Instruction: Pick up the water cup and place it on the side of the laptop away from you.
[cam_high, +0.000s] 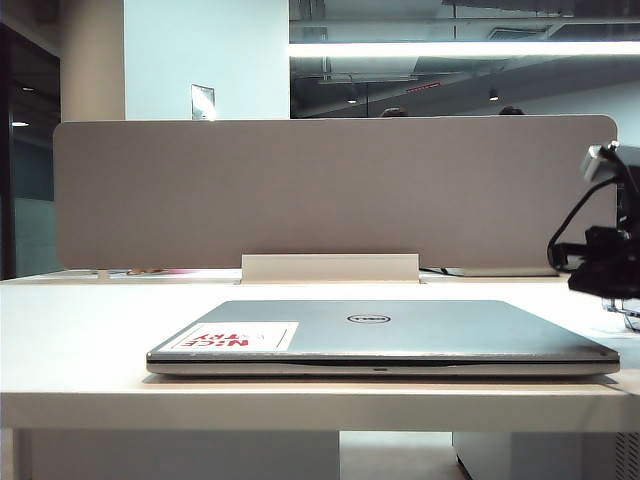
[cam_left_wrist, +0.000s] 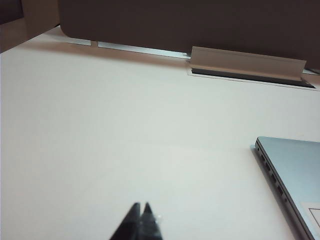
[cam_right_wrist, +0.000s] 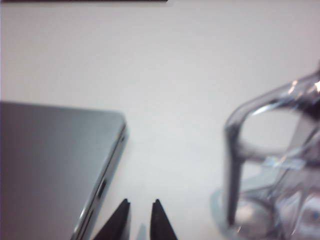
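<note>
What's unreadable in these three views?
- Water cup: cut off by the right wrist view's edge, blurred; in the exterior view only a sliver at the frame edge.
- Right gripper: jaws apart, holding nothing; mostly out of frame in the exterior view.
- Left gripper: only tips show.
- Laptop sticker: too small, upside down.

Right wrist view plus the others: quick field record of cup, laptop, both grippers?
water cup: upright on table, handle toward laptop, not held
laptop: closed, flat on table
right gripper: slightly open, empty, between laptop edge and cup
left gripper: shut, empty, over bare table left of laptop
</note>
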